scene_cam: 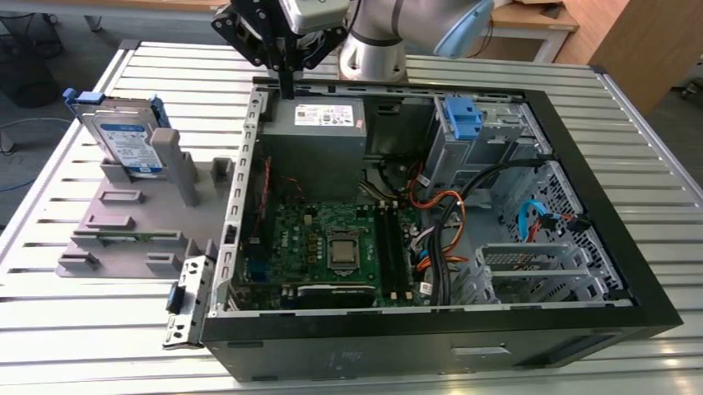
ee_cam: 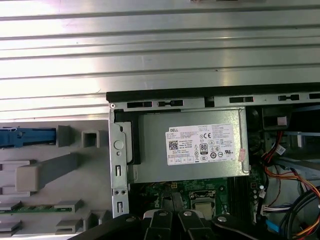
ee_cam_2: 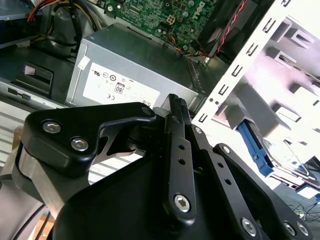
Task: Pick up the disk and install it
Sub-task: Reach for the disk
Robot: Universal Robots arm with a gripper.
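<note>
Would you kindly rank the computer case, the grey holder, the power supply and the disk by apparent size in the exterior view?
1. computer case
2. grey holder
3. power supply
4. disk, standing upright in the holder
The last two look fairly close, so that order is less sure.

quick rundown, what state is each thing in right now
disk: standing on edge in the grey rack, not gripped
gripper: shut, empty, above the power supply
computer case: lying on its side, side panel off
power supply: mounted in the case corner
blue bracket: sitting in the drive cage
</note>
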